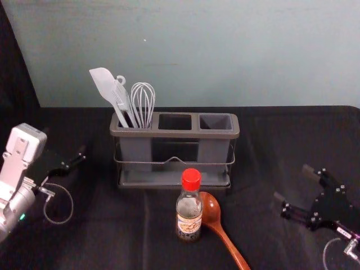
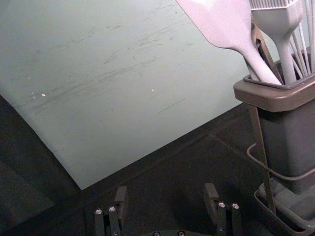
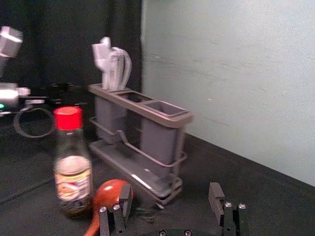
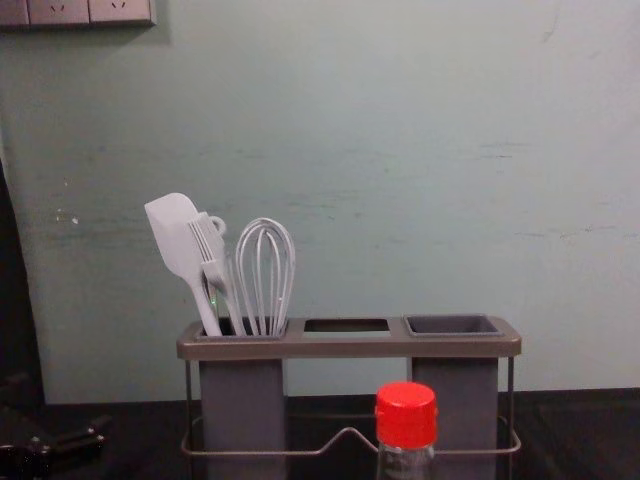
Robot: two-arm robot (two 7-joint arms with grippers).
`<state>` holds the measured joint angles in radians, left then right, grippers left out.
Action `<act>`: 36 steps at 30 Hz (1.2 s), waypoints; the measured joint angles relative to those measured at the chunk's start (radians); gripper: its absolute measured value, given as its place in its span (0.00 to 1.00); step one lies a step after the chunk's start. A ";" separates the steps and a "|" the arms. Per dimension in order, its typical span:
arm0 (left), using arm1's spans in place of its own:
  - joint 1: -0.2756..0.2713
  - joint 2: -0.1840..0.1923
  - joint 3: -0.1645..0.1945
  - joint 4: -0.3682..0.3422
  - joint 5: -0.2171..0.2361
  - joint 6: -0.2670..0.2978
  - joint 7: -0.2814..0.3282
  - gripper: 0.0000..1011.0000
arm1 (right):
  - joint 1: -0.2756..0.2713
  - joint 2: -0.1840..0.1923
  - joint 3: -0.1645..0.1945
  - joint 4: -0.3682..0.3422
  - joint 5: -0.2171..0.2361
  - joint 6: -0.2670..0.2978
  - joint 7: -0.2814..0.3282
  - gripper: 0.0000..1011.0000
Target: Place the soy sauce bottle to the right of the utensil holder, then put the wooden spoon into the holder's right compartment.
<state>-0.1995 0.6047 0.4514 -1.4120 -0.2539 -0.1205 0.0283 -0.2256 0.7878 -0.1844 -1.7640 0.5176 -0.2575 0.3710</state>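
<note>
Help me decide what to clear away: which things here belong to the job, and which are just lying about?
For the job:
soy sauce bottle
wooden spoon
utensil holder, its right compartment empty

Not for the job:
spatula, brush and whisk, standing in the holder's left compartment

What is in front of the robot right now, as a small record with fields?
holder: upright; tools in left compartment, none seen in right
tools: spatula, whisk, another pale tool
bottle: upright, red cap, in front of holder
spoon: lying at bottle's right, bowl toward holder
left claw: open, left of holder
right claw: open, right of spoon
still to do: bottle and spoon both unplaced
</note>
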 joint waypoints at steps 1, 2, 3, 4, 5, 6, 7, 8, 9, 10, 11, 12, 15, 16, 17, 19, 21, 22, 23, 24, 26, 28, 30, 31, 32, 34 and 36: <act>0.000 0.000 0.000 0.000 0.000 0.000 0.000 1.00 | -0.004 0.004 0.000 -0.003 0.000 -0.009 0.019 0.99; 0.000 0.000 0.000 0.000 0.000 0.000 0.000 1.00 | -0.005 0.006 0.000 -0.004 0.000 -0.013 0.030 0.99; 0.000 0.000 0.000 0.000 0.000 0.000 0.000 1.00 | -0.005 0.006 0.000 -0.004 0.001 -0.017 0.042 0.99; 0.000 0.000 0.000 0.000 0.000 0.000 0.000 1.00 | -0.004 0.007 -0.004 -0.004 0.005 -0.023 0.064 0.99; 0.000 0.000 0.000 0.000 0.000 0.000 0.000 1.00 | -0.002 0.006 -0.007 -0.003 0.006 -0.026 0.075 0.99; 0.000 0.000 0.000 0.000 0.000 0.000 0.000 1.00 | 0.001 0.006 -0.010 -0.001 0.008 -0.028 0.087 0.99; 0.000 0.000 0.000 0.000 0.000 0.000 0.000 1.00 | 0.005 0.004 -0.015 0.002 0.013 -0.034 0.108 0.99; 0.000 0.000 0.000 0.000 0.000 0.000 0.000 1.00 | 0.007 0.002 -0.018 0.003 0.017 -0.037 0.122 0.99; 0.000 0.000 0.000 0.000 0.000 0.000 0.000 1.00 | 0.010 0.001 -0.021 0.005 0.021 -0.041 0.135 0.99; 0.000 0.000 0.000 0.000 0.000 0.000 0.000 1.00 | 0.013 -0.001 -0.024 0.006 0.025 -0.043 0.147 0.99; 0.000 0.000 0.000 0.000 0.000 0.000 0.000 1.00 | 0.019 -0.005 -0.029 0.008 0.030 -0.047 0.170 0.99; 0.000 0.000 0.000 0.000 0.000 0.000 0.000 1.00 | 0.022 -0.007 -0.032 0.008 0.033 -0.048 0.179 0.99; 0.000 0.000 0.000 0.000 0.000 0.000 0.000 1.00 | 0.035 -0.019 -0.044 0.010 0.044 -0.047 0.211 0.99; 0.000 0.000 0.000 0.000 0.000 0.000 0.000 1.00 | 0.044 -0.029 -0.052 0.011 0.051 -0.042 0.225 0.99; 0.000 0.000 0.000 0.000 0.000 0.000 0.000 1.00 | 0.050 -0.034 -0.056 0.013 0.056 -0.036 0.233 0.99; 0.000 0.000 0.000 0.000 0.000 0.000 0.000 1.00 | 0.063 -0.046 -0.065 0.016 0.067 -0.022 0.247 0.99; 0.000 0.000 0.000 0.000 0.000 0.000 0.000 1.00 | 0.084 -0.067 -0.081 0.023 0.082 0.007 0.265 0.99; 0.000 0.000 0.000 0.000 0.000 0.000 0.000 1.00 | 0.100 -0.080 -0.092 0.028 0.087 0.025 0.275 0.99; 0.000 0.000 0.000 0.000 0.000 0.000 0.000 1.00 | 0.100 -0.080 -0.092 0.028 0.087 0.025 0.275 0.99; 0.000 0.000 0.000 0.000 0.000 0.000 0.000 1.00 | 0.115 -0.091 -0.102 0.032 0.088 0.041 0.281 0.99; 0.000 0.000 0.000 0.000 0.000 0.000 0.000 1.00 | 0.132 -0.100 -0.114 0.038 0.087 0.058 0.283 0.99; 0.000 0.000 0.000 0.000 0.000 0.000 0.000 1.00 | 0.157 -0.113 -0.131 0.047 0.084 0.082 0.285 0.99; 0.000 0.000 0.000 0.000 0.000 0.000 0.000 1.00 | 0.180 -0.123 -0.148 0.054 0.078 0.104 0.286 0.99; 0.000 0.000 0.000 0.000 0.000 0.000 0.000 1.00 | 0.188 -0.125 -0.155 0.056 0.074 0.111 0.286 0.99; 0.000 0.000 0.000 0.000 0.000 0.000 0.000 1.00 | 0.196 -0.127 -0.161 0.058 0.071 0.119 0.287 0.99; 0.000 0.000 0.000 0.000 0.000 0.000 0.000 1.00 | 0.219 -0.131 -0.177 0.060 0.059 0.139 0.286 0.99; 0.000 0.000 0.000 0.000 0.000 0.000 0.000 1.00 | 0.243 -0.134 -0.194 0.063 0.044 0.160 0.284 0.99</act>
<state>-0.1996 0.6047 0.4514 -1.4120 -0.2539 -0.1205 0.0283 0.0174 0.6539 -0.3780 -1.7010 0.5611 -0.0979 0.6549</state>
